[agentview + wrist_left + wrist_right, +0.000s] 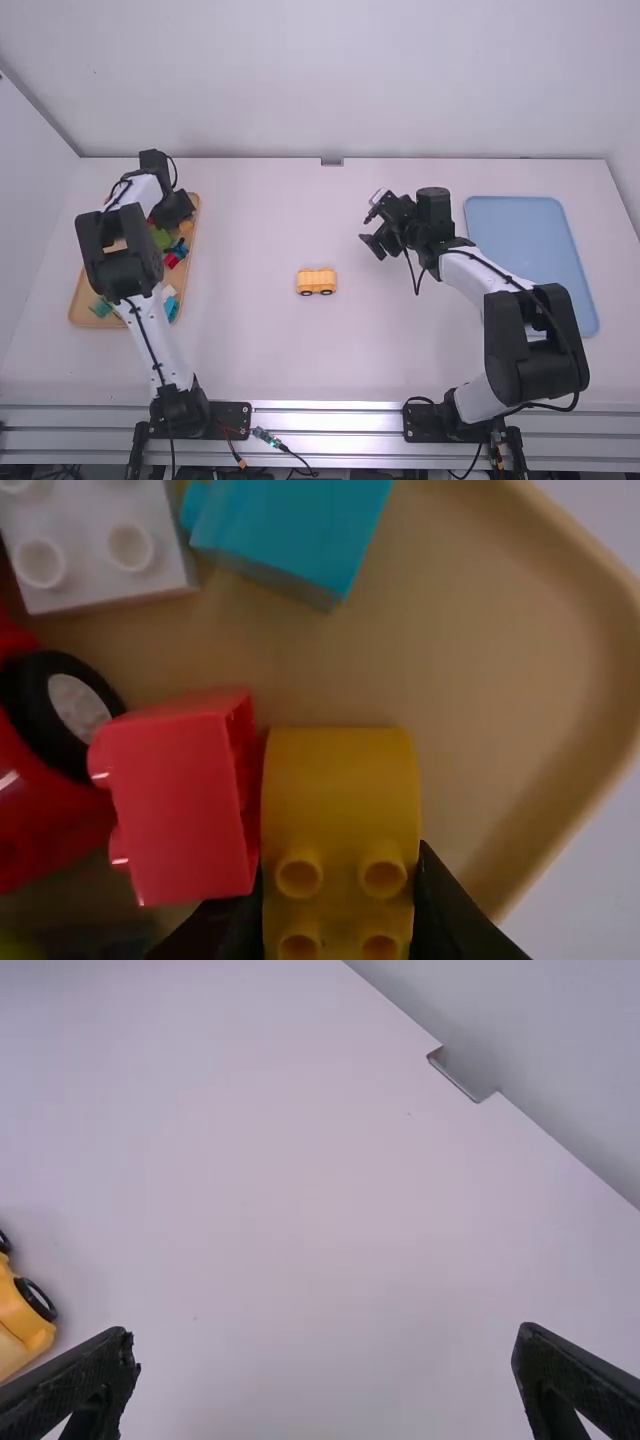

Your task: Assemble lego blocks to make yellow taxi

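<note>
My left gripper (182, 222) is low over the right side of the wooden tray (77, 309). In the left wrist view, the left gripper (338, 885) has its fingers against both sides of a yellow curved brick (340, 785) with studs, closed on it. A red brick (185, 810) stands right beside that brick. The yellow car base (316, 278) with black wheels rests mid-table; part of this car (22, 1322) also appears in the right wrist view. Above the table to its right, my right gripper (371, 224) is open and holds nothing; in its wrist view the right gripper (328, 1348) has widely parted fingers.
Turquoise (290, 535) and white (100, 545) bricks, plus a red piece with a black wheel (75, 710), lie in the tray near the left gripper. A green piece (161, 238) is there too. A blue tray (530, 240) lies at the right, partly under the right arm.
</note>
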You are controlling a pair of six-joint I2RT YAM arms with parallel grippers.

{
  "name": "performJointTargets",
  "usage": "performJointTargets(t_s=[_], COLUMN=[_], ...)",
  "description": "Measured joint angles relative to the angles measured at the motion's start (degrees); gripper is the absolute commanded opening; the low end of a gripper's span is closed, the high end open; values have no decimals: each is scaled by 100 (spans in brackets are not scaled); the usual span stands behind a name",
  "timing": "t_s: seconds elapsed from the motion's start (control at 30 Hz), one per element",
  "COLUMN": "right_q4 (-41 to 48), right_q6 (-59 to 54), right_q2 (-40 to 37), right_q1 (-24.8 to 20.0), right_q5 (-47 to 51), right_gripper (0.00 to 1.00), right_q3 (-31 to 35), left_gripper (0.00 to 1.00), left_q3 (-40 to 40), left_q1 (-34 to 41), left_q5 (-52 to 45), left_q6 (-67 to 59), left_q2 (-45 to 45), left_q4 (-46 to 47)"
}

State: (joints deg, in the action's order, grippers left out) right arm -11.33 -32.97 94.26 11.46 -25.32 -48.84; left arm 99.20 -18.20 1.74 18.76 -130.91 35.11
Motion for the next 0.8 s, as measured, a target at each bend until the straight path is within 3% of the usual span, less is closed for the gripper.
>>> performJointTargets(t_s=[0.2,0.43,0.53,0.8], right_q4=[0,0,0,0], right_q6=[4,-7,-7,-7], right_q2=[0,0,0,-2], right_q1=[0,0,0,-39], right_q5=[0,2,2,-2], right_gripper=[99,99,99,99], right_q3=[0,0,0,0], left_gripper=[2,2,2,2], left_q3=[-697,-2251,-2583,-3209], left_q1=[199,898,1086,1523], left_q5=[48,-133,-503,-1843], left_q6=[-258,-1574,-2524,-6518], left_q2=[748,2417,2734,2914], left_q4=[-638,-1631,-1458,-114])
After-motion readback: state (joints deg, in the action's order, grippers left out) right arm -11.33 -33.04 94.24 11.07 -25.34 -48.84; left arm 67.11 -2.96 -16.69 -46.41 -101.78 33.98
